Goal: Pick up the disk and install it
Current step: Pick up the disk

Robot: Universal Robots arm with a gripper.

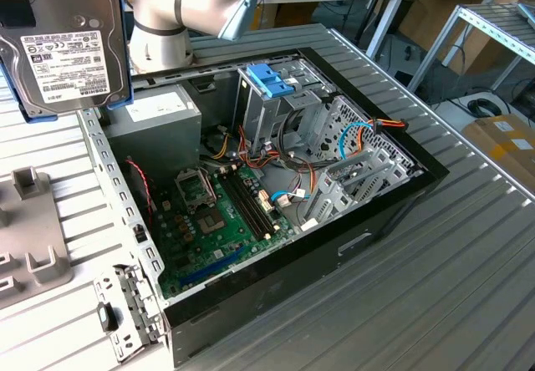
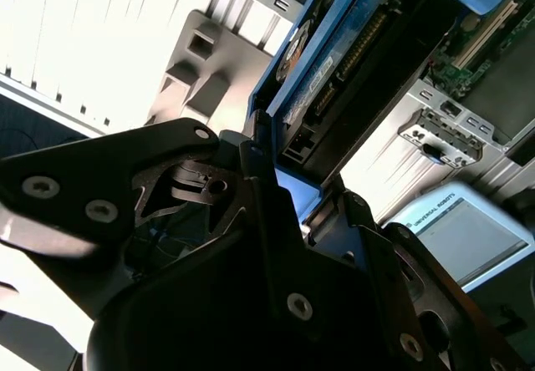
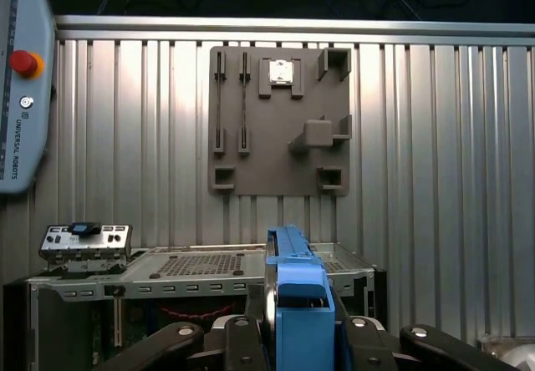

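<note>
The disk (image 1: 63, 45) hangs in the air at the exterior view's upper left, above the table beside the open computer case (image 1: 334, 246). Its grey metal face and white label are turned toward that camera, and a light-blue carrier frames it. In both wrist views my gripper (image 3: 298, 343) is shut on the disk's blue carrier (image 3: 299, 292), with black fingers (image 3: 242, 346) on either side. The second wrist view shows the disk (image 2: 334, 53) edge-on, clamped in the gripper (image 2: 288, 195). Inside the case stands the upright metal drive cage (image 1: 276, 112), topped by a blue handle piece (image 1: 272, 80).
The motherboard (image 1: 217, 221), loose cables (image 1: 368, 129) and a grey power supply (image 1: 155, 124) lie in the case. A grey fixture plate (image 3: 280, 120) rests on the ribbed table (image 1: 435, 287). A teach pendant (image 3: 21, 78) lies near the case. The arm (image 1: 192, 7) rises behind the case.
</note>
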